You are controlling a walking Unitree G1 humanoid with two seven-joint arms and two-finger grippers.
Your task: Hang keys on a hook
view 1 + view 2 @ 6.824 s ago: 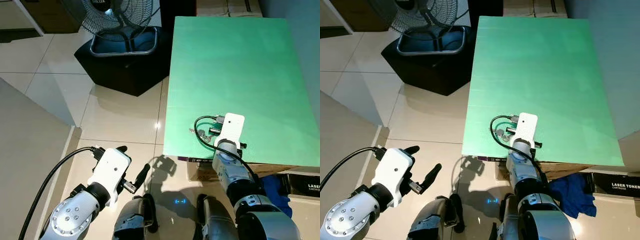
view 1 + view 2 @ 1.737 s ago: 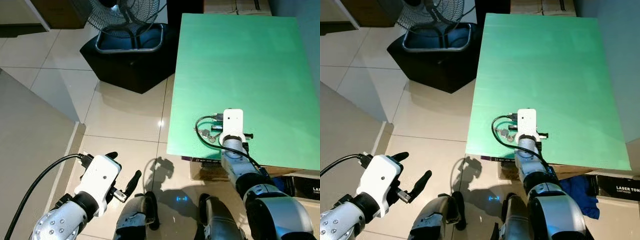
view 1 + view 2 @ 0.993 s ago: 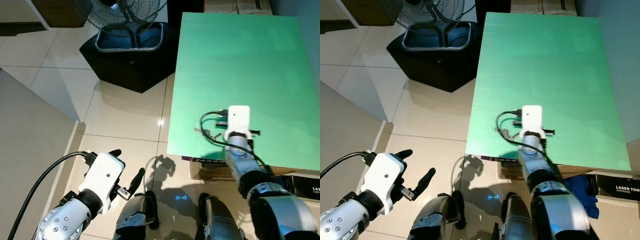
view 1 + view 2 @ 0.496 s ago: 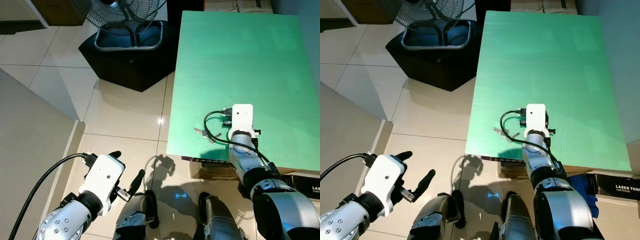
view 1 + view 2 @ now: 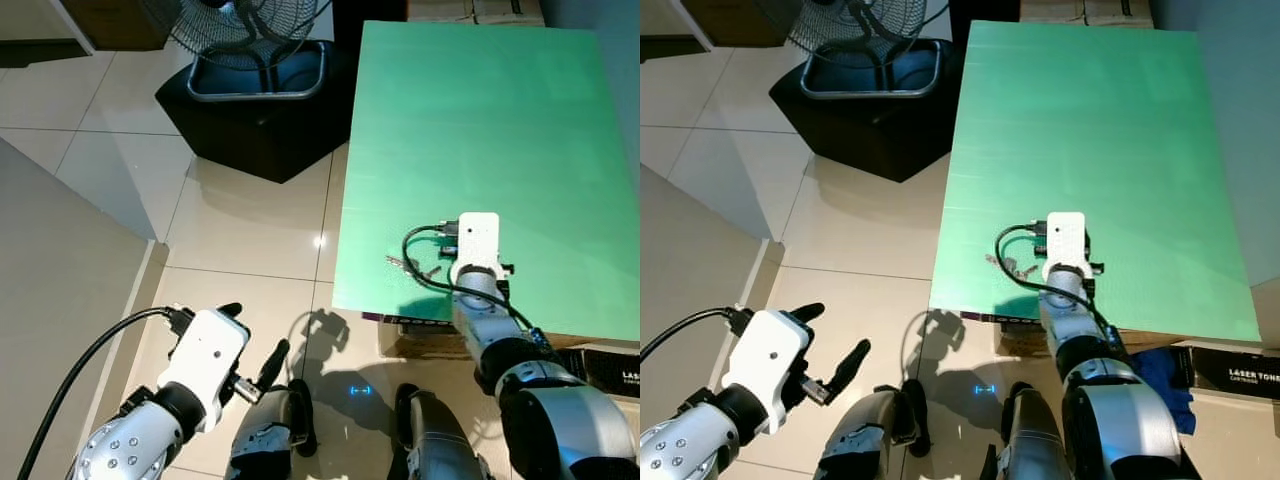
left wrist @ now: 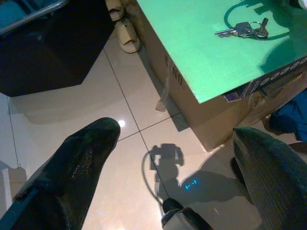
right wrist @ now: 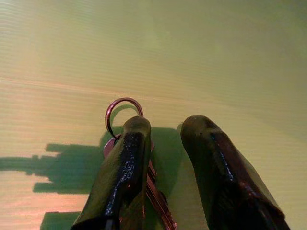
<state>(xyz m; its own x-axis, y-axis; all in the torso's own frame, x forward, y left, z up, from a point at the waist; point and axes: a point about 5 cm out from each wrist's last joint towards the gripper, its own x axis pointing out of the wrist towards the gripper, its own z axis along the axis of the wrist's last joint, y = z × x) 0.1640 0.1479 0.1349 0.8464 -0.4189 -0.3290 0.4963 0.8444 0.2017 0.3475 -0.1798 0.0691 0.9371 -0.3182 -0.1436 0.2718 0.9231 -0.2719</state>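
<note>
A small bunch of keys (image 5: 405, 265) on a ring (image 7: 122, 112) lies on the green table top (image 5: 480, 120), near its front left edge. My right gripper (image 7: 165, 127) hovers low over them and is open. The keys lie by one finger (image 7: 127, 158), and a key blade shows in the gap between the two. In the left eye view its white wrist camera (image 5: 476, 238) hides the fingers. My left gripper (image 5: 252, 335) hangs open over the tiled floor, left of the table, holding nothing. The keys (image 6: 244, 29) also appear in the left wrist view.
A standing fan (image 5: 250, 40) on a black base stands on the floor beyond the table's left side. A cardboard box (image 6: 192, 91) sits under the table. A blue cloth (image 5: 1160, 370) and a black carton (image 5: 1240, 372) lie at the right. A wall (image 5: 50, 300) rises at my left.
Over the last second the right gripper drifted slightly right, then back left, staying over the keys. The keys still lie on the table. The left arm has barely moved.
</note>
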